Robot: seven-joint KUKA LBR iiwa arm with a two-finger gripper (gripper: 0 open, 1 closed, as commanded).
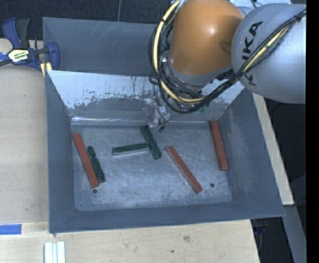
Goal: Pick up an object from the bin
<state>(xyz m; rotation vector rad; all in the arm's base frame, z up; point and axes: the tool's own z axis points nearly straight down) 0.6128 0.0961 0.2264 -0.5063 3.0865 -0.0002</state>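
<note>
My gripper (pixel 158 120) hangs below the orange cover at the back middle of the bin, its tip just above the upper end of a dark green stick (pixel 151 142) that lies slanted on the floor. A second dark green stick (pixel 129 149) lies flat and touches the first near its lower part. To the right of them a red-brown stick (pixel 183 169) lies diagonally.
Along the right wall stands another red-brown stick (pixel 220 145). At the left a red-brown stick (pixel 85 159) and a short dark green stick (pixel 95 165) lie side by side. The arm and its cables cover the bin's back right.
</note>
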